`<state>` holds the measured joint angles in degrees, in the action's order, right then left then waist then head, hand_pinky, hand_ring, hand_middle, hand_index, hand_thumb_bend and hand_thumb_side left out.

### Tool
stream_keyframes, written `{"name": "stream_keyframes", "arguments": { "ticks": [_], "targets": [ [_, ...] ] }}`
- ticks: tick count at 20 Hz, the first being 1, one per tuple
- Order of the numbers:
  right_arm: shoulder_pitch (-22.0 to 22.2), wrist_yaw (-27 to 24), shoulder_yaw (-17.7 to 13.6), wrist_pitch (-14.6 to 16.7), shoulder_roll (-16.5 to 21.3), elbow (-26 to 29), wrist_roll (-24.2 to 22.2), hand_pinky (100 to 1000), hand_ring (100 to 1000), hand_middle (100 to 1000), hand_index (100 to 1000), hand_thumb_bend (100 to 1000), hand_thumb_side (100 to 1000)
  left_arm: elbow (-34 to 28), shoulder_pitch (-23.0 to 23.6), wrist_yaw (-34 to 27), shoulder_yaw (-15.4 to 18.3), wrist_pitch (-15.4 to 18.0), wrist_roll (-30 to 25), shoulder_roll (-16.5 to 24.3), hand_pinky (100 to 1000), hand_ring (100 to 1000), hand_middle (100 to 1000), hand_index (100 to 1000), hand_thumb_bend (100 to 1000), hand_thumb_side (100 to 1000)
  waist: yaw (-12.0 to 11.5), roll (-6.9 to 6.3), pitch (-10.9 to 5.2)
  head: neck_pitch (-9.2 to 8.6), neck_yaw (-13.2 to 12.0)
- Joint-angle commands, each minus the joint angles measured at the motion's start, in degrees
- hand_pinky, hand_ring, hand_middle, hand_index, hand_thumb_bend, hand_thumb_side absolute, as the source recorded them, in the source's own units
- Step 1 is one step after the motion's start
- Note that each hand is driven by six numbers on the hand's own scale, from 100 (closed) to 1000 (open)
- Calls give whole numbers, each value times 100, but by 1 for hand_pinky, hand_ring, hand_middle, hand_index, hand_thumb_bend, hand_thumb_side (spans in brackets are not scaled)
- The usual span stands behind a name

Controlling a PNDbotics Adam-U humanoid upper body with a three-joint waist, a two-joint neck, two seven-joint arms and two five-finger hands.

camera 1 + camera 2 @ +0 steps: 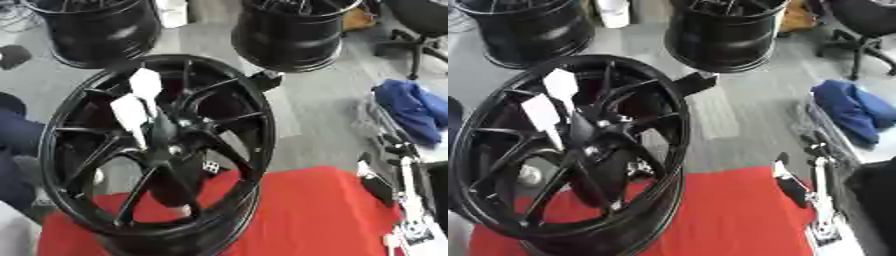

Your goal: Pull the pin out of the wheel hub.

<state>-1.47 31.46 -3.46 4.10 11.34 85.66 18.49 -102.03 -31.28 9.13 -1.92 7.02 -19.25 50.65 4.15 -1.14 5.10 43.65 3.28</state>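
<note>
Wheel hub (162, 150) stands tilted on the red-covered counter (306, 215), two white tags (138, 102) by its centre. Pin itself not discernible. Right robot hand (811, 195) at the right edge, fingers can't tell. Left out of view. Pull apparently not started.

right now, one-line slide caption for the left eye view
Black wheel on a red cloth, white tags at its hub; right hand idle at the right edge.
</note>
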Motion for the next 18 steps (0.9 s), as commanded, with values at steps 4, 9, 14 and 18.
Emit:
{"name": "stream_keyframes", "arguments": {
  "ticks": [4, 9, 14, 18],
  "targets": [
    [-29, 21, 24, 11, 179, 58, -46, 744, 831, 1000, 888, 100, 267, 193, -733, -69, -716, 373, -931, 666, 724, 636, 625, 774, 662, 364, 33, -41, -89, -70, -22],
    [-2, 21, 31, 9, 203, 52, -61, 744, 831, 1000, 888, 100, 266, 503, -1344, -119, -1261, 528, -1843, 465, 737, 642, 629, 775, 663, 362, 42, -42, -121, -63, -14],
    [14, 18, 46, 18, 212, 46, -82, 744, 831, 1000, 887, 100, 265, 1018, -1908, 42, -1758, 627, -2601, 62, 746, 638, 633, 775, 658, 343, 11, -43, -147, -58, 5],
    [14, 17, 57, 26, 206, 42, -94, 744, 831, 1000, 888, 100, 264, 1371, -2115, 237, -2006, 798, -2877, -250, 746, 637, 634, 772, 641, 315, 24, -47, -137, -62, 9]
  ]
}}
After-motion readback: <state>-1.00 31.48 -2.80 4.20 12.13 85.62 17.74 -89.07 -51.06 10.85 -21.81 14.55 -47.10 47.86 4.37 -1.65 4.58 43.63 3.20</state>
